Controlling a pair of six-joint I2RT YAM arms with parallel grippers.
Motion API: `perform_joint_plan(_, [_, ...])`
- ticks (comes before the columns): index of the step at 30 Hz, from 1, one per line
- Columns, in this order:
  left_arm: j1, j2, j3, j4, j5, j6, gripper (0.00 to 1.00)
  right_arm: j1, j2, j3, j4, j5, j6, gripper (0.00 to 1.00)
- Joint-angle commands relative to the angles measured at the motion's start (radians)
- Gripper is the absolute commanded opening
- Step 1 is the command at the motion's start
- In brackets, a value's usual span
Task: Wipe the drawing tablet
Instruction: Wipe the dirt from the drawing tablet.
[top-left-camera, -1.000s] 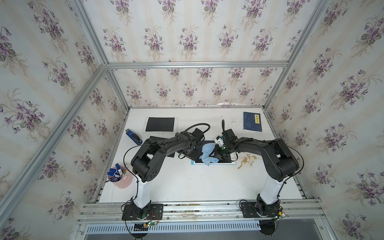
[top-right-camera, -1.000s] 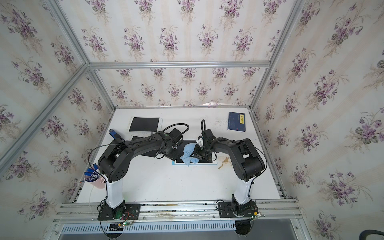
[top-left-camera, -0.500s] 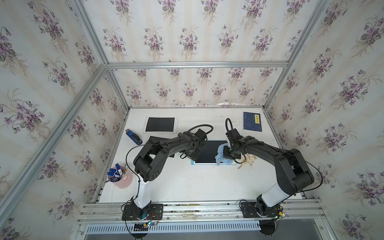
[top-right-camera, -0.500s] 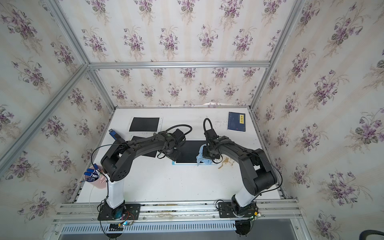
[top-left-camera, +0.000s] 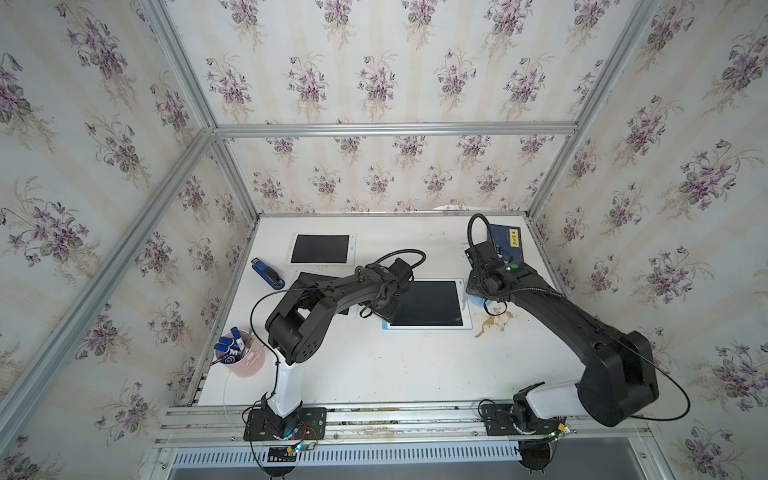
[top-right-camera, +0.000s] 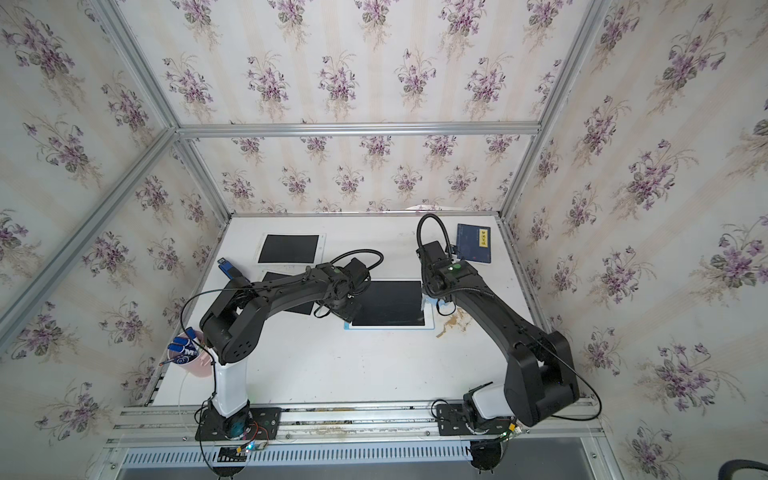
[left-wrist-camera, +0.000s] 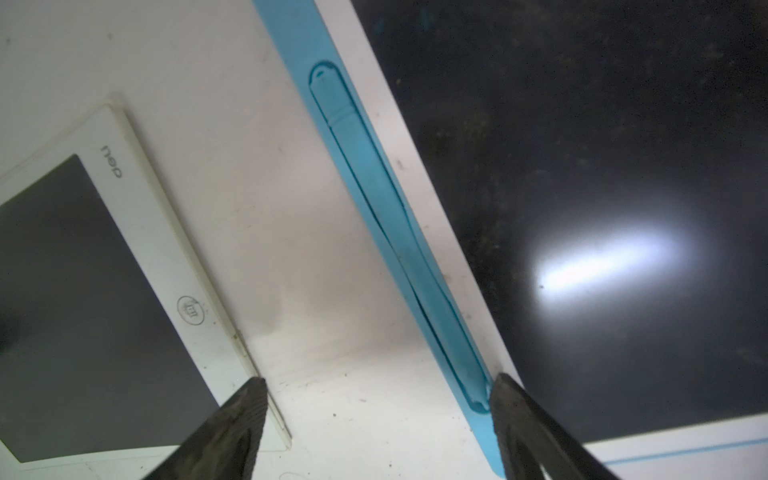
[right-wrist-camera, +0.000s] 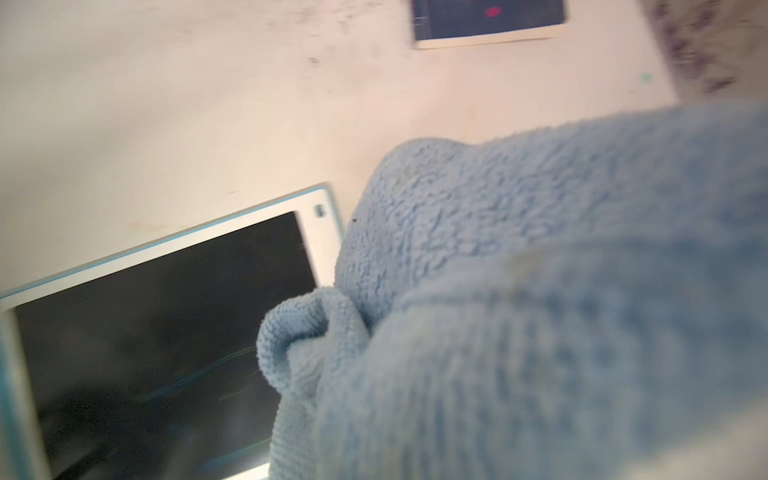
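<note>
the black-screened, blue-edged white drawing tablet (top-left-camera: 428, 303) lies in the middle of the white table (top-left-camera: 374, 365), the left gripper (left-wrist-camera: 378, 380) with jaws wide apart at its stylus side, the right gripper (top-left-camera: 478, 293) clamped on a fluffy light-blue cloth (right-wrist-camera: 540, 291) by its opposite edge

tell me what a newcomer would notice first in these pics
Two black arms arch over the white table, meeting at the blue-edged drawing tablet in its middle. The right tool grips a fluffy blue cloth at the tablet's right edge, while the left tool stands open at its left edge. Purple floral wallpaper wraps all around.
</note>
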Motion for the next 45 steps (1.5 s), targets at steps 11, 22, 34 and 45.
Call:
perform_joint_plan(11, [0.002,0.021,-0.013,-0.042,-0.041,0.001,0.86,-0.038,0.149,-0.099,-0.042,-0.087,-0.074,0.0])
perform_joint_plan(22, [0.002,0.009,-0.016,-0.043,-0.042,0.002,0.86,-0.054,-0.03,-0.045,0.004,-0.149,-0.072,0.0])
perform_joint_plan(34, [0.002,0.008,-0.011,-0.046,-0.042,0.001,0.86,-0.019,0.061,-0.241,0.025,-0.315,0.001,0.0])
perform_joint_plan(45, [0.002,-0.027,-0.036,-0.04,-0.044,0.0,0.86,-0.063,0.028,-0.096,-0.28,0.156,0.25,0.0])
